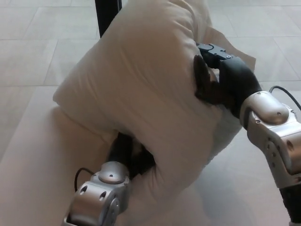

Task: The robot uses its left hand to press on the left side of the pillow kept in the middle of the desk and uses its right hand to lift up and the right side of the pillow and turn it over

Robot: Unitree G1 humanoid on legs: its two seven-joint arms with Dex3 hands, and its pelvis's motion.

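Pillow (141, 89): white, bulky, raised and folded over on itself, filling the middle of the view from about 12 o'clock down to 6 o'clock, its right side lifted off the pale desk (28, 155) and curled toward 10 o'clock. Lower left edge still down on the desk near 7 o'clock.

Right hand (214, 77): entered from 3 o'clock, clamped on the lifted right side of the pillow, one black finger (201, 75) pressed deep into the fabric on the near face, the rest wrapped round the far edge. Silver wrist (265, 113) and forearm trailed off toward 4 o'clock.

Left hand (129, 153): at roughly 6 o'clock, mostly buried beneath the overhanging fold, only a dark stretch showing above the silver wrist (106, 186). Touching the pillow's underside; whether clenched or released, impossible to tell.

Black post (107, 14): upright at 11 o'clock, just behind the pillow's top edge. Tiled floor (42, 42) beyond the desk at 10 o'clock and 2 o'clock.
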